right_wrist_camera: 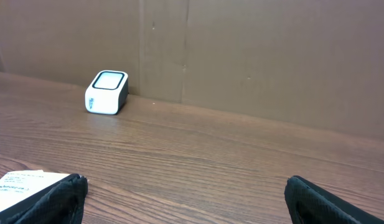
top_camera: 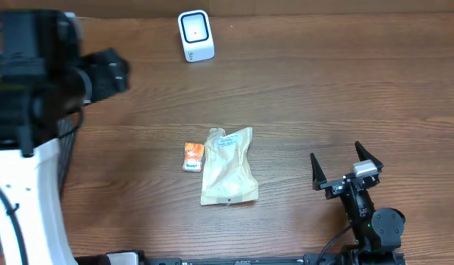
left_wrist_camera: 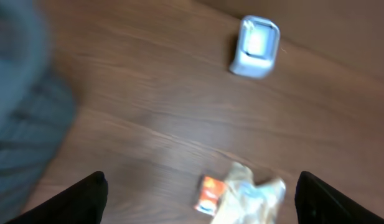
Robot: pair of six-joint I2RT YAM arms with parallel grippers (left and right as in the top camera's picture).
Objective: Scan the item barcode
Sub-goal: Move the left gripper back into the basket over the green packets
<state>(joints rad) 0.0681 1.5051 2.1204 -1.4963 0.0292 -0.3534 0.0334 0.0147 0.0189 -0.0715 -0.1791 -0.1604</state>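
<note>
A white barcode scanner [top_camera: 195, 34] stands at the far edge of the table. A beige pouch with a white label [top_camera: 228, 165] lies flat mid-table, and a small orange packet [top_camera: 193, 156] touches its left side. My left gripper [left_wrist_camera: 201, 177] hangs high over the table, open and empty. Its blurred view shows the scanner [left_wrist_camera: 256, 46] ahead, with the orange packet [left_wrist_camera: 210, 195] and the pouch [left_wrist_camera: 251, 198] below. My right gripper [top_camera: 346, 168] rests low at the near right, open and empty, right of the pouch. The right wrist view shows that gripper [right_wrist_camera: 187, 182], the scanner [right_wrist_camera: 107, 92] and the pouch's corner [right_wrist_camera: 17, 182].
The left arm's bulk [top_camera: 43, 70] fills the upper left of the overhead view, above a white base [top_camera: 28, 206] and dark mesh [top_camera: 65, 140]. A brown cardboard wall [right_wrist_camera: 241, 50] backs the table behind the scanner.
</note>
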